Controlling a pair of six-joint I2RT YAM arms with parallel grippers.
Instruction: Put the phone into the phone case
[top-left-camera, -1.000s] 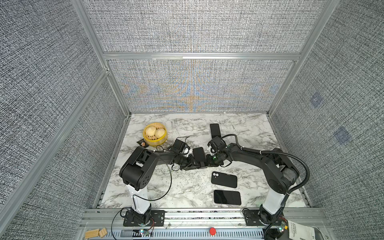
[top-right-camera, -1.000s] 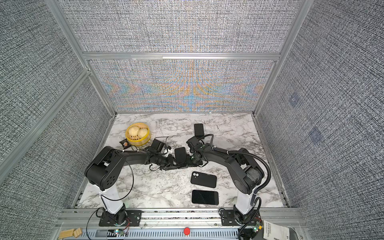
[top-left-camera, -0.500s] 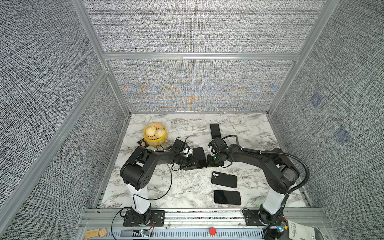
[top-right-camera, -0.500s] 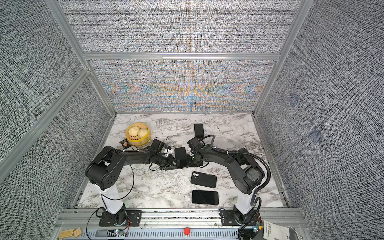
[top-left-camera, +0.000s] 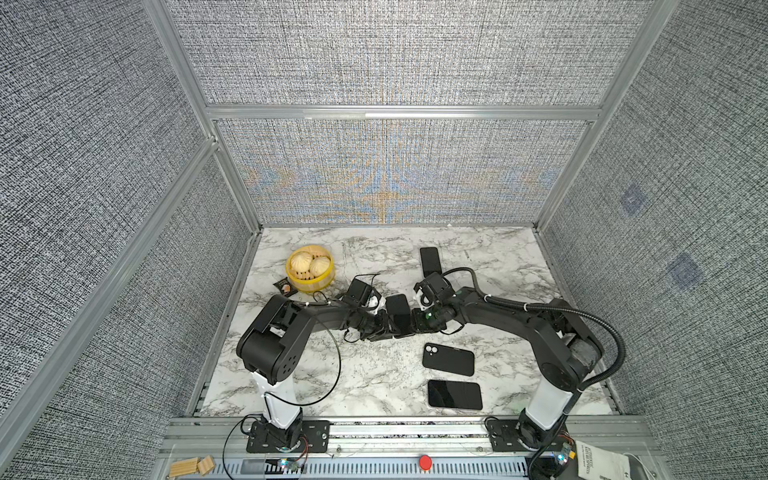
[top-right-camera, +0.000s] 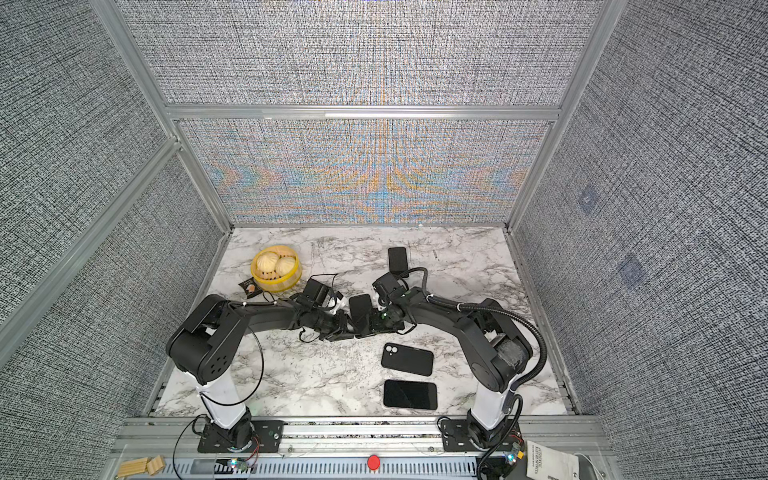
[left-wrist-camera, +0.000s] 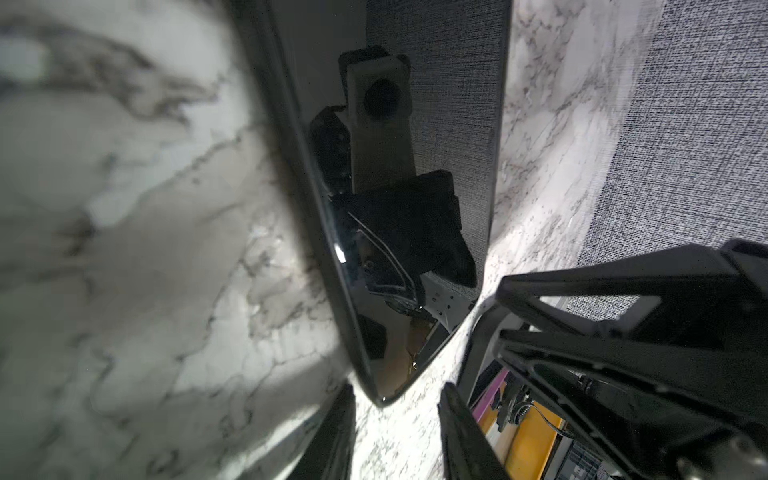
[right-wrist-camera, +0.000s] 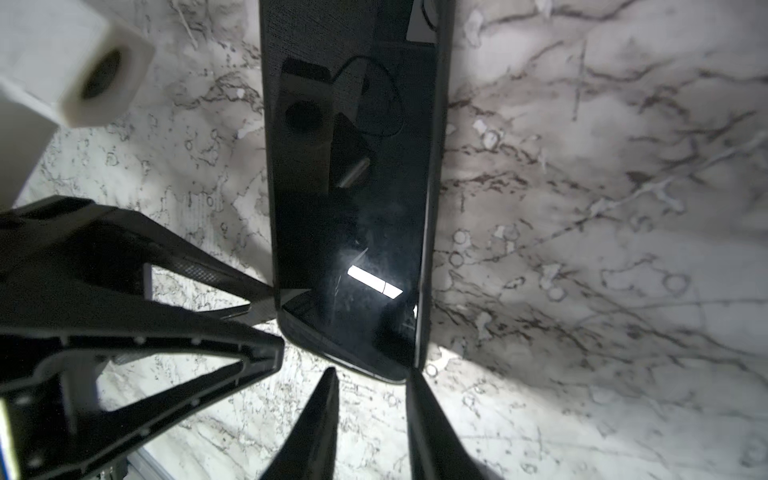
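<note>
The phone lies screen up at mid-table, hemmed in by both arms. A matte rim, maybe the case, runs along one long edge; I cannot tell whether the phone sits fully inside it. The left gripper has its jaws parted around a near corner, one fingertip touching the phone's long edge, nothing pinched. The right gripper is parted too, its tips against the phone's short end. Just in front of the right gripper lies a lensed slab, then a spare phone near the front edge. A rear slab lies behind the right wrist. A steamer of buns and a packet sit back left, well apart.
</note>
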